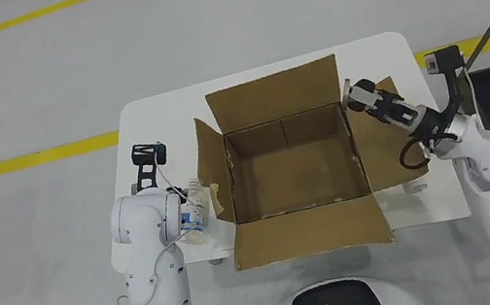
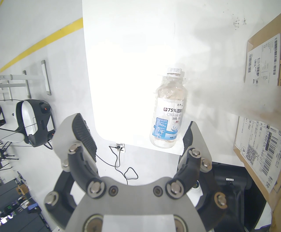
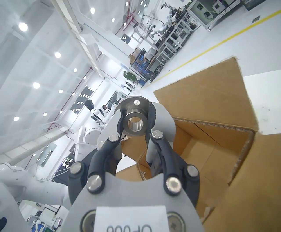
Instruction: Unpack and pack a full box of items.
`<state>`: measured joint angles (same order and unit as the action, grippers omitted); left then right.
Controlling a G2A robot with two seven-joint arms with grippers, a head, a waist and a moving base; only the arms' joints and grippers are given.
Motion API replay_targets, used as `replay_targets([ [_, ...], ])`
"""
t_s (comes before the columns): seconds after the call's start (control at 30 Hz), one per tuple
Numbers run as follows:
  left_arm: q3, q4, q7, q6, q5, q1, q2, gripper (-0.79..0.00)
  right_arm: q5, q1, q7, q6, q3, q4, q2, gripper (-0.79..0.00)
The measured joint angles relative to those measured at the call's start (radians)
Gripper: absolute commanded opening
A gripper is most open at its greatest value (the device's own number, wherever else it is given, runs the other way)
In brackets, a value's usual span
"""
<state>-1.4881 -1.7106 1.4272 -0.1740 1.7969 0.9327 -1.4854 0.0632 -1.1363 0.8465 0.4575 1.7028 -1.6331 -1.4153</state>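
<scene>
Nearby, a clear plastic bottle with a blue-and-white label [image 2: 168,109] lies on the white table [image 1: 146,121], just beside the left flap of the open brown cardboard box [image 1: 292,169] — the left gripper [image 2: 136,129] hangs over it, jaws apart. The right gripper [image 3: 136,116] is clamped on a silver flanged metal ring [image 3: 134,123] above the box's right rear corner.

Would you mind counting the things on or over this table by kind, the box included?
Cardboard box: 1
Plastic bottle: 1
Metal ring: 1
Total: 3
</scene>
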Motion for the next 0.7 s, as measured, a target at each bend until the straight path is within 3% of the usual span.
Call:
replay_targets([
  [0.3,0.0,0.0,0.0,0.0,0.0,0.0,0.0,0.0,0.002,0.0,-0.001,-0.001,-0.001,-0.001,0.0,-0.785],
  [0.43,0.0,0.0,0.0,0.0,0.0,0.0,0.0,0.0,-0.01,-0.021,-0.054,0.007,-0.002,-0.04,0.004,-0.785],
  [0.6,0.0,0.0,0.0,0.0,0.0,0.0,0.0,0.0,-0.011,-0.054,-0.096,0.003,0.095,-0.071,0.022,-0.785],
  [0.7,0.0,0.0,0.0,0.0,0.0,0.0,0.0,0.0,0.084,-0.08,-0.115,-0.02,0.18,-0.094,0.039,-0.785],
])
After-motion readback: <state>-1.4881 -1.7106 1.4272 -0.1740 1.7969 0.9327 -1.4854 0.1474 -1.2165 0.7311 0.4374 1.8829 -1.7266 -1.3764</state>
